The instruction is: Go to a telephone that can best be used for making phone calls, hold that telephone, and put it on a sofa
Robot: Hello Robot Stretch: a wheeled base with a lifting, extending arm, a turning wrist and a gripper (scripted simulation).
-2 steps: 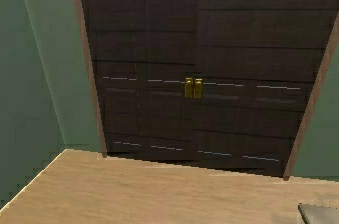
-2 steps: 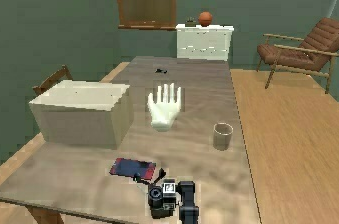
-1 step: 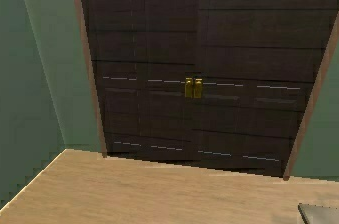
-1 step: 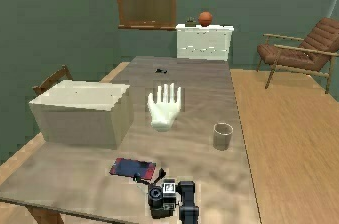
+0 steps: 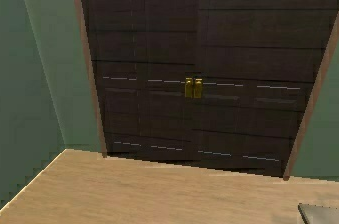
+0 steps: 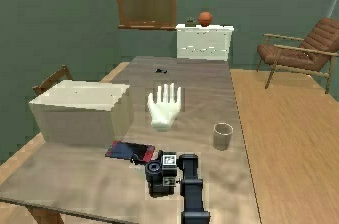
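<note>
Telephone (image 6: 129,151) right beside the end effector (image 6: 153,168) on the counter (image 6: 207,110)
In the arm side view, the flat dark slab I'm taking for the telephone lies just to the picture's left of the end effector, with its long axis running roughly across the picture. The fingertips get lost against the dark slab, so I can't tell if they're touching it or have hold of anything.

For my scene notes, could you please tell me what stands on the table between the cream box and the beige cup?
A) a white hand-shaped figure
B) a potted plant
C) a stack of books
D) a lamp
A: a white hand-shaped figure stands upright on the table, between the cream box and the beige cup.
</note>
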